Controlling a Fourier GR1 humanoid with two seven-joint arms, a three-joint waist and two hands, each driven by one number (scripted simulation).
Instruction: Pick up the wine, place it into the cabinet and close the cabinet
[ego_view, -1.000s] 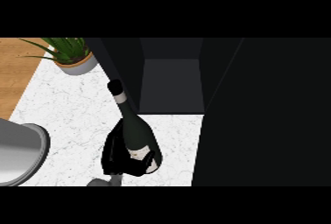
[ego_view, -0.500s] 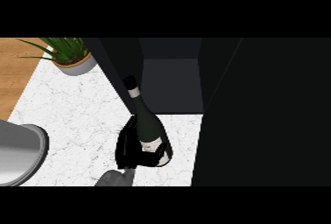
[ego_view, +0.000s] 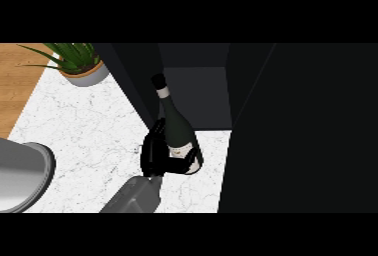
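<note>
One hand (ego_view: 156, 152) grips one wine bottle (ego_view: 175, 125)

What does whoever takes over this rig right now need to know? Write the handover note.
Left hand: fingers curled round the lower part of the wine bottle.
Right hand: not in view.
Bottle: tilted, neck pointing into the open cabinet, base above the counter at the cabinet's front.
Done: bottle picked up and brought to the opening.
Left: move it fully inside, set it down, let go, pull the hand out, close the cabinet.
</note>
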